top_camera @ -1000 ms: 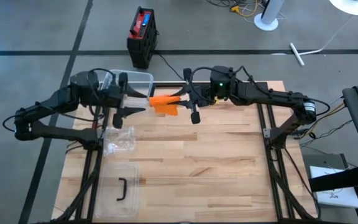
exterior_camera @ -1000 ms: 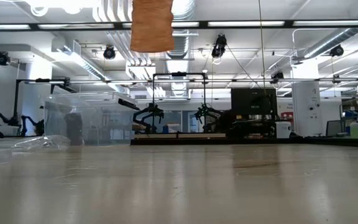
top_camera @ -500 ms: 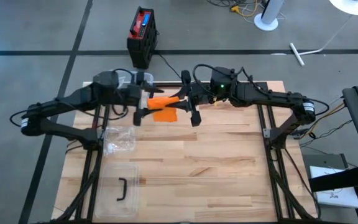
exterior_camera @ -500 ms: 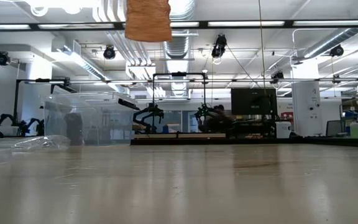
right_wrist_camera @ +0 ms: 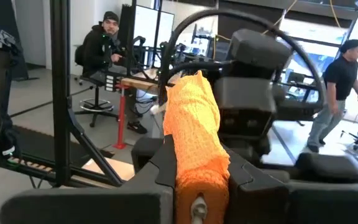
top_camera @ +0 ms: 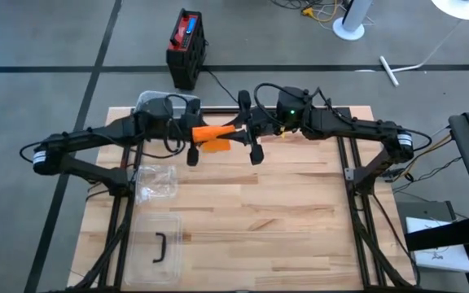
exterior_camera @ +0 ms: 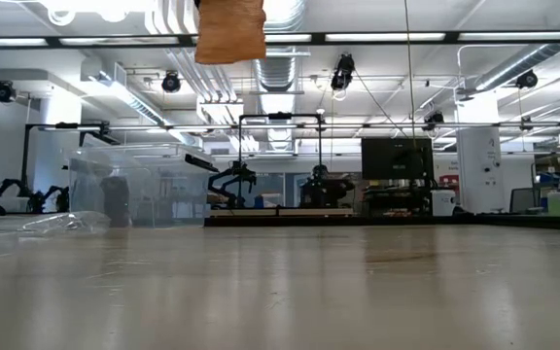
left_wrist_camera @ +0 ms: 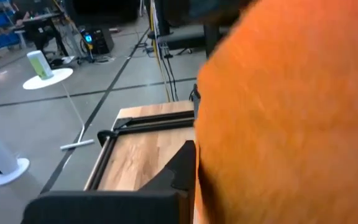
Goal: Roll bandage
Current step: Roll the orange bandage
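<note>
Orange bandage [top_camera: 212, 138] is held in mid-air above the far end of the bench [top_camera: 283, 220], strung between both arms so neither end drags. Right gripper [right_wrist_camera: 197, 186]: jaws clamped on the bandage, likely the anchor. Left gripper [top_camera: 192, 140]: jaws closed at the other end, positioned to wind it.

Near centre and right side of the wooden table [top_camera: 283, 220] are bare, free to pass. Far centre is blocked: left gripper [top_camera: 192, 145] and right gripper [top_camera: 249, 137] meet on the orange bandage [top_camera: 212, 137], held above the table. Left side obstacles: clear bin [exterior_camera: 134, 185] far left, crumpled plastic bag [top_camera: 155, 184] mid, lid [top_camera: 155, 247] near-left.
</note>
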{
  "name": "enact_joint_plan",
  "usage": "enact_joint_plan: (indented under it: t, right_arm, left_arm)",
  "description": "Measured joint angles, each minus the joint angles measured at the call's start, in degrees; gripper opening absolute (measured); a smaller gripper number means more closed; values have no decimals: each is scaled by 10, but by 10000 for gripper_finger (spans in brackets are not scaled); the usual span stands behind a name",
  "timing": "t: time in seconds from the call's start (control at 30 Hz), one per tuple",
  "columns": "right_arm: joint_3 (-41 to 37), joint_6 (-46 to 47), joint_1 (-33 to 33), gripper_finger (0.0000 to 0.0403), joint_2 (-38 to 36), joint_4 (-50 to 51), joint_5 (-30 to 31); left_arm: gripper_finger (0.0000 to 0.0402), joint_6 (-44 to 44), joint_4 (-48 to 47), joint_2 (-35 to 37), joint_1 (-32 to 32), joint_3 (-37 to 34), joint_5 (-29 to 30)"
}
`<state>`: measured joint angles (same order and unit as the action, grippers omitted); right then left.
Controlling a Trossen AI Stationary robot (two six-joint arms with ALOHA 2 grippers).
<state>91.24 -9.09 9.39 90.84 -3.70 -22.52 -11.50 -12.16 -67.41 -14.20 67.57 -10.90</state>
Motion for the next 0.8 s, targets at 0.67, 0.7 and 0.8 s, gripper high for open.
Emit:
enact_joint_plan:
  t: [0.67, 0.7, 0.8]
  right_arm:
    - [14, -225, 5, 43, -7, 12, 170]
    - [14, -232, 5, 43, -7, 16, 170]
    - [14, -264, 3, 43, -7, 27, 172]
  left_arm:
    - [0, 56, 159, 62, 20, -166, -1]
    - [0, 56, 165, 64, 20, -166, -1]
    - [0, 56, 175, 70, 20, -161, -1]
